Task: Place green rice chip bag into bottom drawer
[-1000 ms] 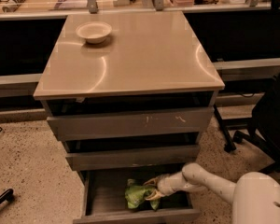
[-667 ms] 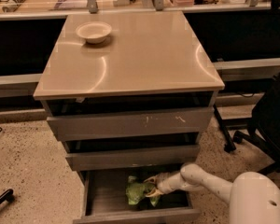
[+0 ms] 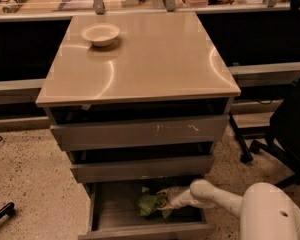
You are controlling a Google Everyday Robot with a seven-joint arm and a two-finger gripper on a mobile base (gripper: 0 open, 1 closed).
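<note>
The green rice chip bag (image 3: 149, 204) lies crumpled on the dark floor of the open bottom drawer (image 3: 110, 211), near its middle. My gripper (image 3: 165, 202) reaches into that drawer from the right on a white arm and sits right against the bag's right side. The bag's far edge is visible below the middle drawer.
A cream bowl (image 3: 100, 34) stands on the tan cabinet top (image 3: 155, 59). The scratched top drawer (image 3: 140, 132) and the middle drawer (image 3: 140, 168) are slightly out above the bottom one. A black office chair (image 3: 285, 129) stands at the right. My white base (image 3: 275, 214) fills the lower right corner.
The gripper and the bag have shifted slightly right and deeper in the bottom drawer. Nothing else has moved.
</note>
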